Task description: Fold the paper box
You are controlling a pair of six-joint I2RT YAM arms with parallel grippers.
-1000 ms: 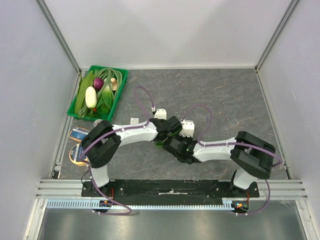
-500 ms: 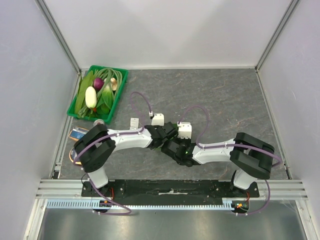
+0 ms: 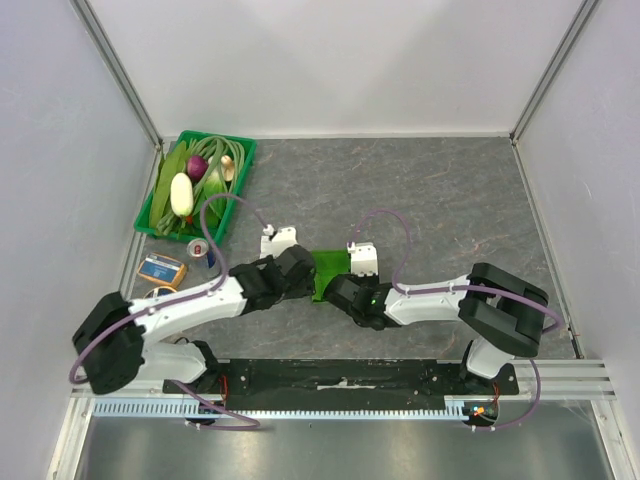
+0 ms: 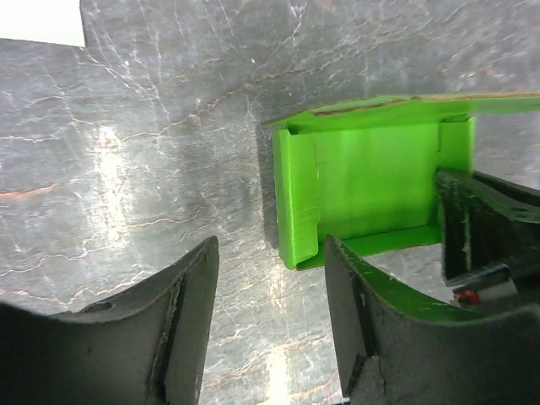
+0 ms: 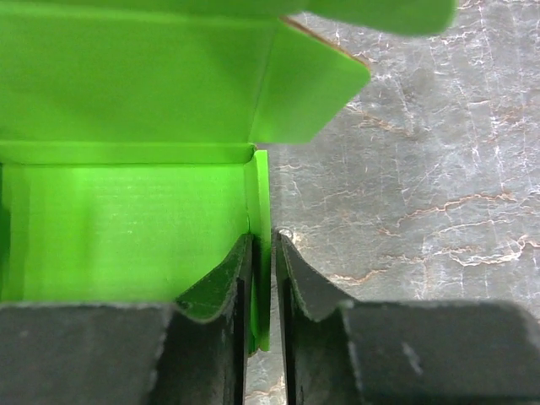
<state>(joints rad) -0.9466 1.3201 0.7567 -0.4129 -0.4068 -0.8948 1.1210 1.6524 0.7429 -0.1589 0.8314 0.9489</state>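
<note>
The right gripper (image 5: pixel 263 272) is slightly open around one wall of the paper box (image 5: pixel 126 219) (partly folded); the left gripper (image 4: pixel 268 287) stands wide apart beside it.

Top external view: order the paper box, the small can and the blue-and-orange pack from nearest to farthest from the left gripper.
1. paper box: just right of the left gripper, at its fingertips.
2. small can: off to the left, standing alone.
3. blue-and-orange pack: farther left still, beyond the can.
</note>
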